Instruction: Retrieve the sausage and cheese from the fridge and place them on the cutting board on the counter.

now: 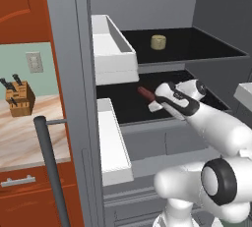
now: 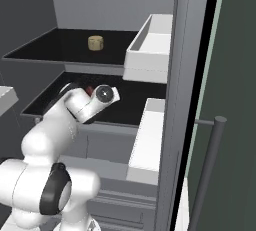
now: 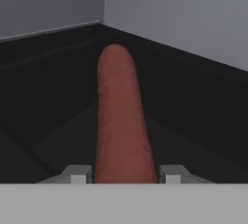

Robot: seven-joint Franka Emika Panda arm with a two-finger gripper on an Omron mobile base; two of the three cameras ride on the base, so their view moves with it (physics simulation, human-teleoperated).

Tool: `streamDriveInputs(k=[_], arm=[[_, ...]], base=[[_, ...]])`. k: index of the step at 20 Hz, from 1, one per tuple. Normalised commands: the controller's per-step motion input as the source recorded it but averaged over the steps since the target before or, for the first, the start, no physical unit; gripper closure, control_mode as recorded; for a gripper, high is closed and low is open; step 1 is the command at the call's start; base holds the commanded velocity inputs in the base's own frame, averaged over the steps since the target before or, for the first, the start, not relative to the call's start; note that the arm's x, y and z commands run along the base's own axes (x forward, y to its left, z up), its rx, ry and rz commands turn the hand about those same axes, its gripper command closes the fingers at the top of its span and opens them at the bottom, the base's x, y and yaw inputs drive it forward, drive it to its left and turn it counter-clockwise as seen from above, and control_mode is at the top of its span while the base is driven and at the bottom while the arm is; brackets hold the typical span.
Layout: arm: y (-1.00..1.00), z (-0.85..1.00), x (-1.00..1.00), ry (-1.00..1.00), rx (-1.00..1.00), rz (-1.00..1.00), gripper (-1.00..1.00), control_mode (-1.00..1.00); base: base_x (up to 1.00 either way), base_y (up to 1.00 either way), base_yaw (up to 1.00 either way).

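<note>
The dark red-brown sausage (image 3: 121, 121) lies on the fridge's (image 1: 74, 73) lower dark shelf (image 1: 123, 110) and runs straight away from the hand. My gripper (image 3: 123, 174) is shut on its near end, with a fingertip (image 3: 77, 173) pressed on each side. From the left base view the sausage (image 1: 145, 94) sticks out past the gripper (image 1: 153, 102) toward the back left; from the right its tip (image 2: 90, 90) peeks over the hand. The pale yellow-tan cheese (image 1: 158, 42) (image 2: 95, 43) sits alone on the upper shelf. The cutting board is out of view.
Pale grey door bins (image 1: 113, 49) (image 1: 115, 142) flank the shelves on the open door, close to the arm's left. A long bar handle (image 1: 51, 167) stands in front. The marbled counter (image 1: 24, 137) with a knife block (image 1: 19, 98) lies to the left.
</note>
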Motion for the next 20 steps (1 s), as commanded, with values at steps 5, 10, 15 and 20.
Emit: streamDriveInputs(k=[5, 10, 15, 20], arm=[[-0.09, 0.63, -0.85, 0.24, -0.02, -0.02, 1.0, -1.0], [0.0, 0.54, -0.96, 0.21, -0.04, -0.05, 1.0, -1.0], [0.0, 0.34, -1.0, 0.05, -0.03, -0.08, 1.0, -1.0], [0.0, 0.48, -1.0, 0.02, -0.03, -0.13, 1.0, -1.0]], base=[[0.0, 0.0, 0.0], [0.0, 0.0, 0.0], [0.0, 0.0, 0.0], [0.0, 0.0, 0.0]])
